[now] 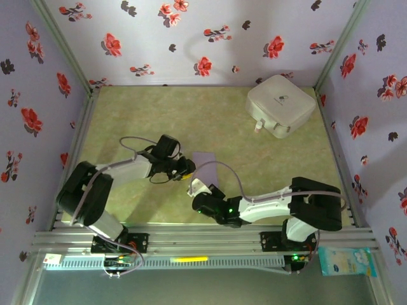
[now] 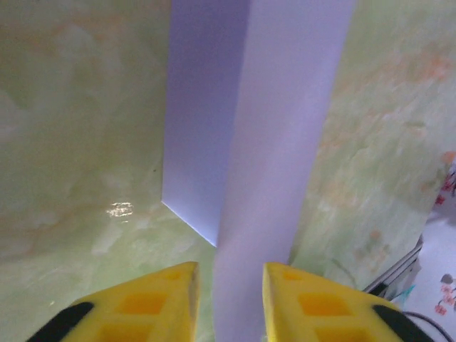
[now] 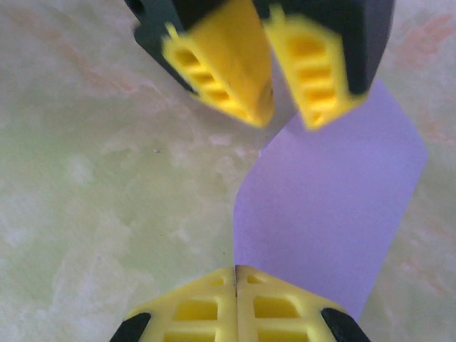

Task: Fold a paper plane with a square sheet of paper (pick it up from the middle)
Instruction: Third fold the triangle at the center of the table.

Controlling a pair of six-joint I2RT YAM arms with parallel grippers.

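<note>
The square sheet of paper (image 1: 205, 159) is pale lavender and lies folded into a band near the table's middle front. My left gripper (image 2: 229, 267) stands open, with the raised paper (image 2: 278, 142) running between its yellow fingers and a gap on the left side. My right gripper (image 3: 236, 269) is shut, and the paper's (image 3: 335, 214) near edge is pinched in the seam of its fingers. In the right wrist view the left gripper (image 3: 281, 107) straddles the sheet's far end. From above, the left gripper (image 1: 186, 170) and right gripper (image 1: 194, 188) almost meet. The paper plane is out of view.
A white rounded box (image 1: 281, 106) sits at the back right of the green table (image 1: 146, 121). Flowered walls close in the left, back and right sides. A blue-white packet (image 1: 346, 260) lies outside the frame at the front right.
</note>
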